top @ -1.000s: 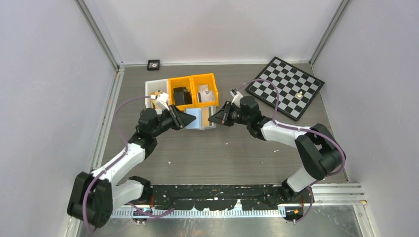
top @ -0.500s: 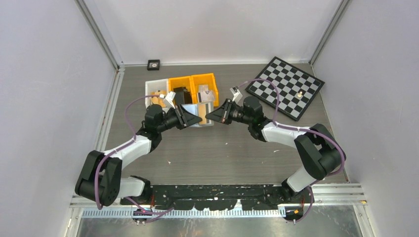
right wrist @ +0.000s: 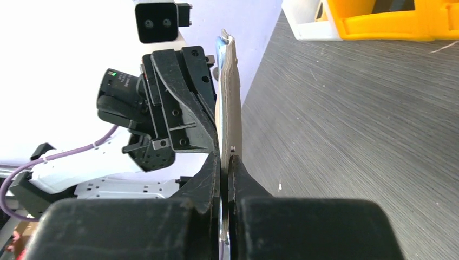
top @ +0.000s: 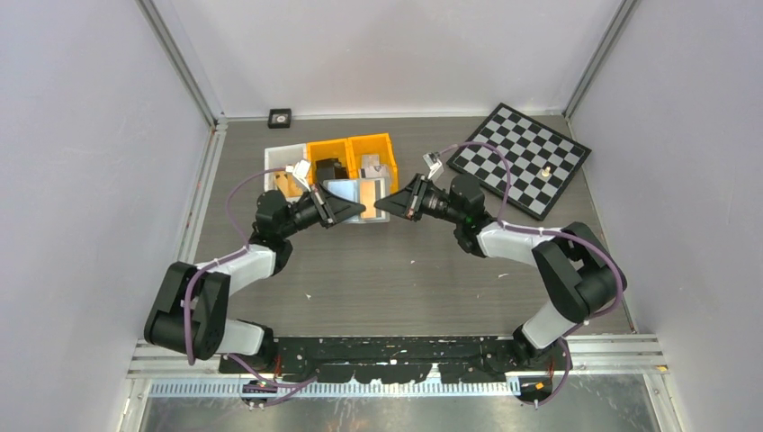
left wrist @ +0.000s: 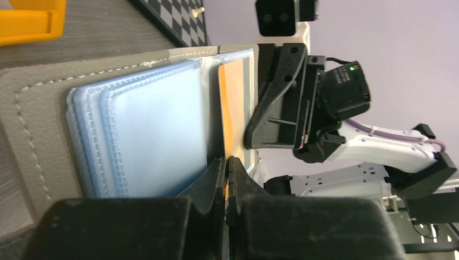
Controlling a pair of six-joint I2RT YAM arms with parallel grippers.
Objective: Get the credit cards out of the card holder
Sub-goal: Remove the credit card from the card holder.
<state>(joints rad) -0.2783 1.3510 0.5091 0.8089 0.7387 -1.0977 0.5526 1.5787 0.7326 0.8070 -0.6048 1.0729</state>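
The card holder is a grey stitched case held up off the table between both grippers, its open face toward the top camera. A pale blue card and a tan-orange card show in it. In the left wrist view the holder's grey cover carries stacked pale blue sleeves and the orange card. My left gripper is shut on the orange card's edge. My right gripper is shut on the holder's edge.
Two orange bins and a white bin stand just behind the holder, with wooden and dark pieces inside. A chessboard lies at the back right with a small piece on it. A small black square object sits by the back wall.
The holder has been lifted off the table and turned face-up toward the camera, so the tan-orange card shows. The right gripper has moved up with it.
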